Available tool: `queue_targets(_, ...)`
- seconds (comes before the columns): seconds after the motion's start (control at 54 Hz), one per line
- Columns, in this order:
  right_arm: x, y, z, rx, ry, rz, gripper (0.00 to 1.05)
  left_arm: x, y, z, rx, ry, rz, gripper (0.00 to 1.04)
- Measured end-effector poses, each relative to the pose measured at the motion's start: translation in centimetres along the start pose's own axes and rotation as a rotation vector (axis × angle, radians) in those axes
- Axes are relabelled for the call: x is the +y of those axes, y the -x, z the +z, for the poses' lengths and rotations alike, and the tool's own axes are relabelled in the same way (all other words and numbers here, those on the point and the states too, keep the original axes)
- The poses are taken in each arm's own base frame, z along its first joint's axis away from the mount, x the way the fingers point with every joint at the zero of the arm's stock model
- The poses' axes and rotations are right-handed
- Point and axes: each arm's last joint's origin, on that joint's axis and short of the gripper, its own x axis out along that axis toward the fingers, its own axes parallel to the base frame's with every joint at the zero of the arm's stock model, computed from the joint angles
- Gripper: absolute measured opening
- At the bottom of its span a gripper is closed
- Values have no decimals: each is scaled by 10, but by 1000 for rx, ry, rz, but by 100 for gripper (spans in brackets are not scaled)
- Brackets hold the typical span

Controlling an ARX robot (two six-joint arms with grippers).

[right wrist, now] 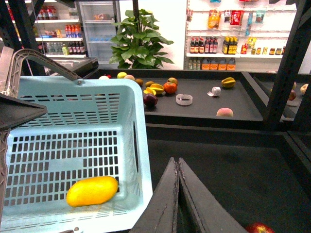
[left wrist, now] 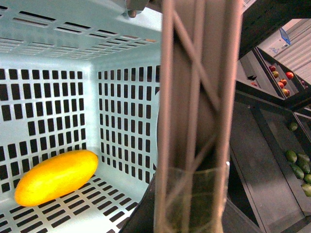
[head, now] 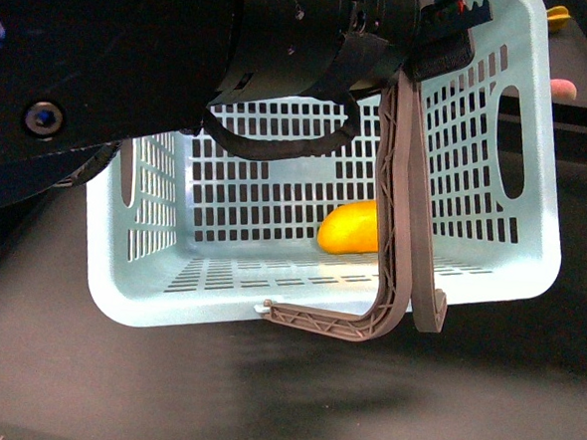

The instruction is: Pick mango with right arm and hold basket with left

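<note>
The pale blue slotted basket (head: pixel 514 194) hangs tilted above the dark table, its open side toward me. Inside it lies the yellow-orange mango (head: pixel 348 228), resting on the slotted floor next to a wall (left wrist: pixel 56 175). My left gripper (head: pixel 401 286) is shut on the basket's near wall, its grey-brown lattice fingers (left wrist: pixel 199 121) running down that side. In the right wrist view the mango (right wrist: pixel 92 191) sits in the basket (right wrist: pixel 73 126), and my right gripper (right wrist: pixel 178 162) is shut and empty, outside the basket, just beside its wall. The right arm does not show in the front view.
The bulky black left arm (head: pixel 134 61) fills the upper left of the front view. Beyond the basket, a dark shelf (right wrist: pixel 204 104) carries several loose fruits, a peach (right wrist: pixel 224 112) and a tape roll (right wrist: pixel 184 99). A red apple (right wrist: pixel 260 228) lies near my right gripper.
</note>
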Motion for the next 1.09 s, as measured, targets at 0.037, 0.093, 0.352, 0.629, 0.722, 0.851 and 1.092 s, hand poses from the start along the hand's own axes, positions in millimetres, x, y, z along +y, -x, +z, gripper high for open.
queue_targets(0.037,0,0,0,0,0,0,12,0,0,0,0,0,0,6)
queue_targets(0.093,0,0,0,0,0,0,20,0,0,0,0,0,0,6)
queue_targets(0.352,0,0,0,0,0,0,61,0,0,0,0,0,0,6)
queue_targets(0.629,0,0,0,0,0,0,98,0,0,0,0,0,1,6)
queue_targets(0.722,0,0,0,0,0,0,96,0,0,0,0,0,0,6)
queue_targets(0.851,0,0,0,0,0,0,96,0,0,0,0,0,0,6)
queue_targets(1.092,0,0,0,0,0,0,96,0,0,0,0,0,0,6)
